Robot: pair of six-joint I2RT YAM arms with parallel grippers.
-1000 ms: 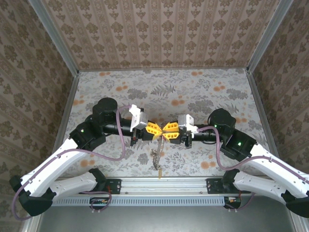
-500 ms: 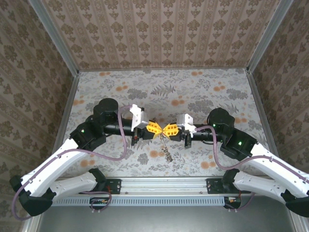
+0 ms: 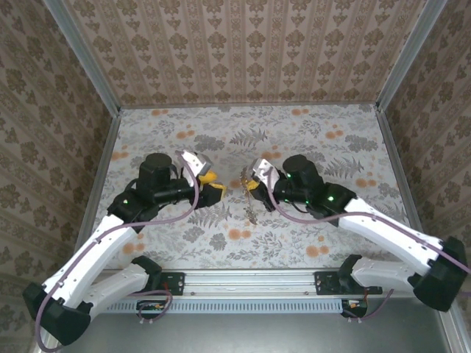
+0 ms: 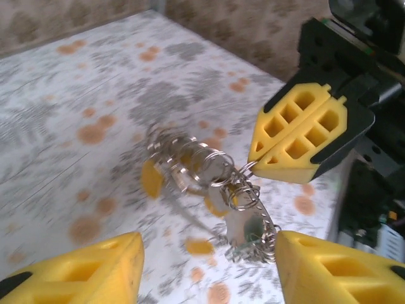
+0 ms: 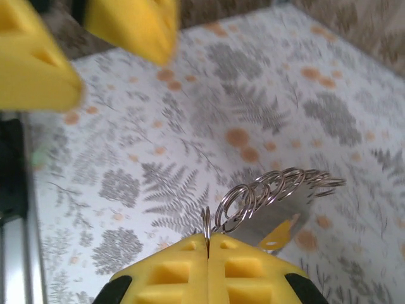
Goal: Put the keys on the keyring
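Left gripper (image 4: 209, 250): released. Its two yellow fingers stand well apart, both to the left of the hanging bunch, touching nothing.
Right gripper (image 5: 207, 246): clenched. The yellow pads are pressed flat together, with a thin wire loop of the keyring nipped at their very tips.
Keyring (image 5: 278, 189): a string of small linked silver rings. It is caught partway along in the right gripper, with parts hanging to both sides, clear of the left gripper.
Keys (image 5: 288, 218): a flat silver blade hangs on the rings, with a yellow piece just beside it. The number of keys cannot be told, as the left wrist view is blurred.
Bunch, place: in the top view it is near the middle of the table, between the two grippers and closer to the right one, dangling toward the near edge.
Bunch, contact with table: none, it hangs in the air.
Arms: both reach inward from the near edge. The grippers face each other, near but apart, the left one on the left of the bunch.
Table (image 3: 309, 140): covered in a pale cloth with grey ferns and orange blotches.
Walls (image 3: 243, 51): brown patterned panels on the left, far and right sides.
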